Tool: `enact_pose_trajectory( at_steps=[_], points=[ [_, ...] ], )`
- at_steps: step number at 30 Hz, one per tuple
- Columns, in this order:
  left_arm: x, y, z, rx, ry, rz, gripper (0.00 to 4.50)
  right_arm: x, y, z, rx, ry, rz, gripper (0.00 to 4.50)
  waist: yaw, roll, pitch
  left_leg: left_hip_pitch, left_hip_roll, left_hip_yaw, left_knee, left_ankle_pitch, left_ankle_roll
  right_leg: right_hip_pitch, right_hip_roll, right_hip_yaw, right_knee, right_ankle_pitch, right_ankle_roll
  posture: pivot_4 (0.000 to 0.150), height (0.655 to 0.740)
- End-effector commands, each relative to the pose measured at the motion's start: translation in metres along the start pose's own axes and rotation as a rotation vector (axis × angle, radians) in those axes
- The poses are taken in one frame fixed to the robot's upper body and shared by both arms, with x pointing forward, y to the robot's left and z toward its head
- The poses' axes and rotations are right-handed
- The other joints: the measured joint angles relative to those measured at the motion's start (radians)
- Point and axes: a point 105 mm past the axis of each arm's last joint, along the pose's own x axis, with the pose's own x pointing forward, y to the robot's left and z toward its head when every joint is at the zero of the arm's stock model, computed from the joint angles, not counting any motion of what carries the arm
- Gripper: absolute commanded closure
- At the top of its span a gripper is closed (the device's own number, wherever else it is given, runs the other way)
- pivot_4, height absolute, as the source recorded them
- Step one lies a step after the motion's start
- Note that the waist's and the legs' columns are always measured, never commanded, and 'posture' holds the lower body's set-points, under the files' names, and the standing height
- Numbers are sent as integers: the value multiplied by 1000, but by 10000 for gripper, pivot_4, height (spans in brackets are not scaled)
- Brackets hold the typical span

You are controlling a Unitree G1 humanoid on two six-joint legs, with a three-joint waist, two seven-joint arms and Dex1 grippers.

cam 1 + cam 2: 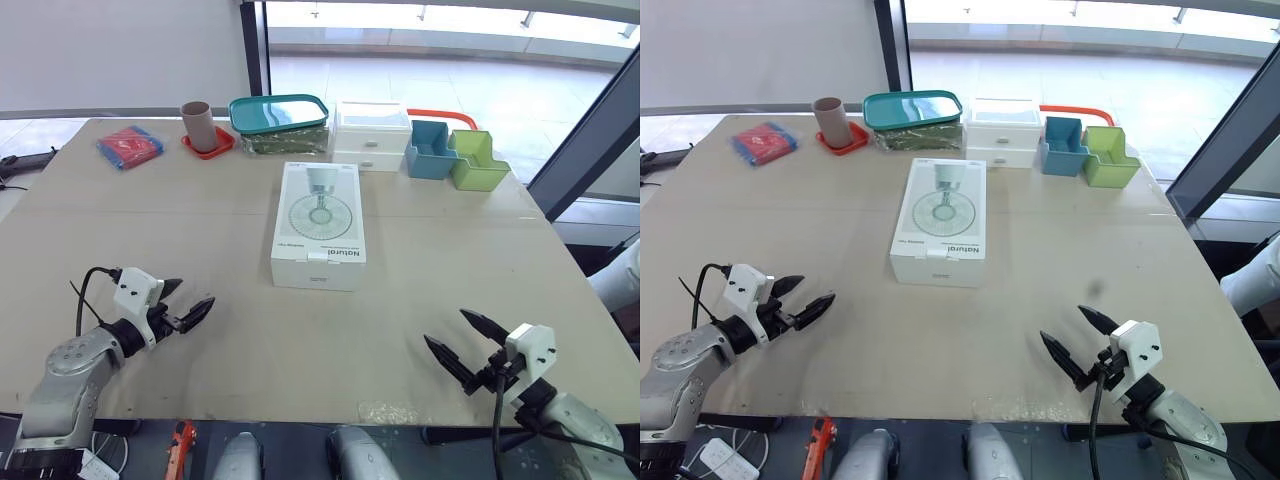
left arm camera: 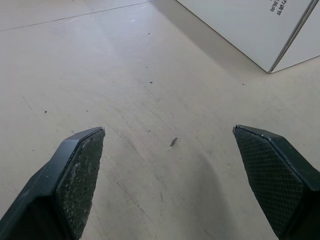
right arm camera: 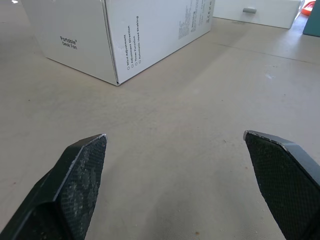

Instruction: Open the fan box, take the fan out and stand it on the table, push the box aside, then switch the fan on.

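Fan box (image 1: 319, 225): we find it closed and lying flat near the middle of the table (image 1: 200, 220), printed lid up, nothing touching it
Left gripper (image 1: 194, 293): we record it low over the near left part of the table, fingers spread apart and empty, well apart from the box
Right gripper (image 1: 447, 327): we record it low over the near right part, fingers wide apart, holding nothing
Far edge: we note a cup (image 1: 197, 125), a teal-lidded container (image 1: 279, 113), a white drawer unit (image 1: 371, 135), a blue bin (image 1: 431, 150) and a green bin (image 1: 477, 162), all behind the box
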Motion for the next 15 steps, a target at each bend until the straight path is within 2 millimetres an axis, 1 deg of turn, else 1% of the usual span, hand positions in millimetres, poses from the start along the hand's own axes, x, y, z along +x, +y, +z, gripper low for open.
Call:
enact_pose_trajectory(
  at_steps=[1, 4, 7, 10, 15],
  points=[
    [2, 0, 12, 56, -34, -16, 1314, 0, -1, 10, -53, -13, 14, 0, 0, 0, 0, 0, 0, 0, 0, 0, 0, 0, 0, 0, 0, 0, 0, 1500, 7400],
    [8, -6, 15, 47, -69, -39, 1314, 4, -1, 11, -60, -11, 11, 0, 0, 0, 0, 0, 0, 0, 0, 0, 0, 0, 0, 0, 0, 0, 0, 1500, 7400],
    [10, -8, 15, 55, -71, -43, 1314, 4, -3, 11, -75, -1, 6, 0, 1, 0, 0, 0, 0, 0, 0, 0, 0, 0, 0, 0, 0, 0, 0, 1500, 7400],
    [11, -8, 15, 52, -66, -45, 1314, 5, -6, 10, -87, 9, -7, 0, 1, 0, 0, 0, 0, 0, 0, 0, 0, 0, 0, 0, 0, 0, 0, 1500, 7400],
    [12, -6, 20, 54, -106, -25, 1314, 7, -10, 8, -123, 19, -9, 0, 0, 0, 0, 0, 0, 0, 0, 0, 0, 0, 0, 0, 0, 0, 0, 1500, 7400]
  ],
)
